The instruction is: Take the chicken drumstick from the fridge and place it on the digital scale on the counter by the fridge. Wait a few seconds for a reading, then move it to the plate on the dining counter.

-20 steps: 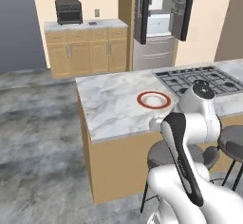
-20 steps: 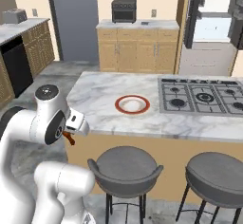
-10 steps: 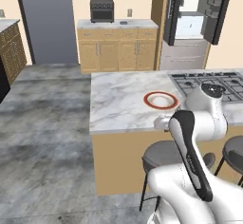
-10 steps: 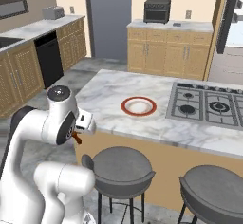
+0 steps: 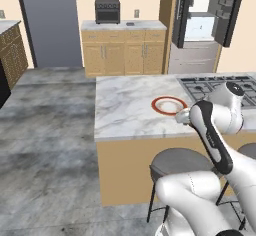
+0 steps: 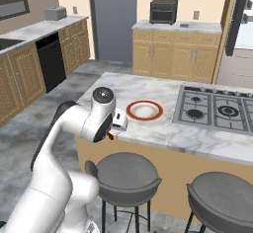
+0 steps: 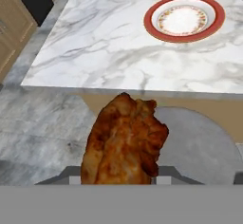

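Claw [image 7: 122, 178] grips glossy, lumpy drumstick [image 7: 124, 142] before round red-rimmed plate [image 7: 184, 18]

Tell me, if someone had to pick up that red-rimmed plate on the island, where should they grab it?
Probably by its rim. The plate lies flat and shallow on the dining counter, so its middle offers nothing to pinch. Its raised red ring is the graspable part, best approached from above at the edge nearest the stools, away from the cooktop. The gripper is shut on the chicken drumstick.
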Available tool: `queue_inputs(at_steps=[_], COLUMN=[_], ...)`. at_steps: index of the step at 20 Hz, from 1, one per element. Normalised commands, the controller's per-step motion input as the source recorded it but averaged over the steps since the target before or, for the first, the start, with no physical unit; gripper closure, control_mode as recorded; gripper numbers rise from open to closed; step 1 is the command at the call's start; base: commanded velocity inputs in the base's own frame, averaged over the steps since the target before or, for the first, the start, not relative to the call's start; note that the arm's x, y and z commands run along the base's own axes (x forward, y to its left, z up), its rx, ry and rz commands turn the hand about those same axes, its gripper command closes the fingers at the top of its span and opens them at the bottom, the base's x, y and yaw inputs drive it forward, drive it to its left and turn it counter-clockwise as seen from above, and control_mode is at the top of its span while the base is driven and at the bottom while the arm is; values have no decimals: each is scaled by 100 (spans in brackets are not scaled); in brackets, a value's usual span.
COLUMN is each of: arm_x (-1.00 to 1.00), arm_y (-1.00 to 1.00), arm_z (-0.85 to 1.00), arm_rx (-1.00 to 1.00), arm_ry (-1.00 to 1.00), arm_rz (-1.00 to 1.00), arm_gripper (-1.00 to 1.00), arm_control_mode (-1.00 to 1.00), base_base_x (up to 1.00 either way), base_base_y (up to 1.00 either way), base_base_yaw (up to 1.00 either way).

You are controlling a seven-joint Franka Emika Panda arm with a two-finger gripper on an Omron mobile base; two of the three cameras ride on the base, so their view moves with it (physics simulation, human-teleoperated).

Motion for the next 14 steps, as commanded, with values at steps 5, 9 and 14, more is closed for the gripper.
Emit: queue_inputs(at_steps=[5, 9, 14], arm_x=[100, 100, 87], arm_y=[-2, -8, -27], arm_z=[0, 0, 0], arm_rx=[0, -2, -7], arm_ry=[0, 0, 0], arm_rz=[0, 0, -3], arm_gripper=[100, 100, 100], arm_control_mode=[-100, -100, -100], base_base_x=[0, 0, 0], base_base_y=[0, 0, 0], base_base_yaw=[0, 0, 0])
